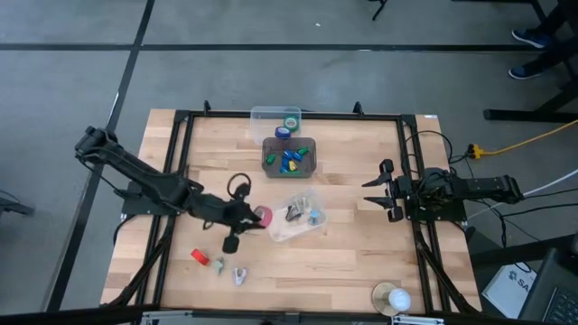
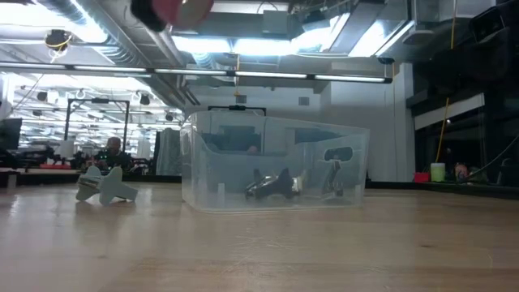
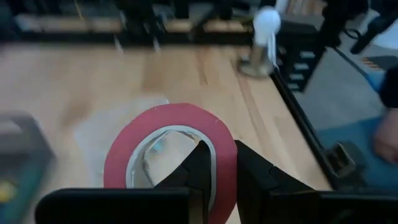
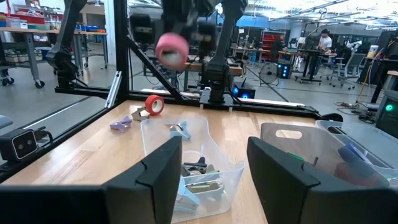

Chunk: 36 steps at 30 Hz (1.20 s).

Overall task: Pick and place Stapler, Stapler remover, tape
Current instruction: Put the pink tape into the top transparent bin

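My left gripper [image 1: 256, 218] is shut on a red-pink tape roll [image 1: 264, 216], held in the air beside the near-left rim of a clear bin [image 1: 312, 227]. The low view shows the roll [image 2: 170, 10] well above the table. The bin [image 2: 276, 166] holds dark and silvery office pieces [image 2: 272, 186]. A second red roll [image 1: 200, 256] lies on the table nearer the front, also visible in the right wrist view [image 4: 154, 104]. A green roll [image 1: 291, 120] and a blue one [image 1: 283, 133] sit at the far containers. My right gripper [image 1: 372, 190] waits open at the table's right side. My left gripper [image 3: 221, 149] pinches the wall of the red-pink roll [image 3: 225, 163]. One finger [image 3: 199, 168] is inside the ring's pale centre and the other finger [image 3: 252, 177] is outside. The roll is lifted clear of the table.
A dark tray [image 1: 289, 155] with blue, green and yellow pieces stands toward the far edge, with a clear tub [image 1: 271, 115] behind it. Small grey and coloured bits [image 1: 239, 275] lie near the front left. A white bulb-like object [image 1: 393, 298] stands at the near right corner.
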Each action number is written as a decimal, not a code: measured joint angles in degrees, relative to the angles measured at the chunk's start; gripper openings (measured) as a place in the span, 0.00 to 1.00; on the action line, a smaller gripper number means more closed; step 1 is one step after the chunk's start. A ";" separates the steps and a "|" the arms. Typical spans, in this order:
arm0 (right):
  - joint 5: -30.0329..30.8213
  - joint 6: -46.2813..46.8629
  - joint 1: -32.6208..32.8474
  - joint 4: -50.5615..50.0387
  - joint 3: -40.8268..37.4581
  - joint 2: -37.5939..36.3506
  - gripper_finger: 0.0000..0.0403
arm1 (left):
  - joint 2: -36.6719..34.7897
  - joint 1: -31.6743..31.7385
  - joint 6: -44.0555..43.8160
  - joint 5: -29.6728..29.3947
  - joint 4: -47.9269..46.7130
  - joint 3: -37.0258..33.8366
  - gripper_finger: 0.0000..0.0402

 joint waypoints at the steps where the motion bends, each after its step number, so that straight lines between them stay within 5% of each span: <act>1: 0.00 0.00 0.02 0.02 0.00 0.00 0.47 | -0.62 0.34 2.15 -0.73 0.80 0.00 0.09; 15: 0.00 -0.02 0.00 0.02 0.00 0.00 0.47 | -1.48 9.27 19.56 -1.95 11.95 0.02 0.10; 36: 0.00 -0.02 0.00 0.00 0.00 0.00 0.47 | -1.49 23.43 19.71 3.89 20.56 0.02 0.10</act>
